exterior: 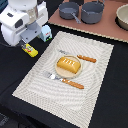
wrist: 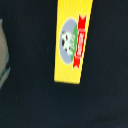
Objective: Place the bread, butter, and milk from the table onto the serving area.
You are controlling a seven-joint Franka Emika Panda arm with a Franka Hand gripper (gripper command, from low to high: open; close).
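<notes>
The bread [exterior: 68, 64] lies on the round tan plate [exterior: 58, 72] in the middle of the serving area [exterior: 95, 95]. The butter [exterior: 29, 49] lies flat on the black table [exterior: 10, 70], just off the mat at the exterior view's left. In the wrist view the butter [wrist: 74, 42] fills the middle, label up. The milk [exterior: 46, 32] stands upright on the table by the mat's far corner. My gripper [exterior: 23, 43] hangs right over the butter. Its fingertips show below the white hand, but none show in the wrist view.
A reddish-brown board [exterior: 107, 30] with two grey pots [exterior: 93, 12] runs along the back. A pale bowl [exterior: 123, 17] sits at the far right. An orange-handled knife [exterior: 86, 58] and fork [exterior: 66, 81] flank the plate. A pale shape [wrist: 4, 55] shows at the wrist view's edge.
</notes>
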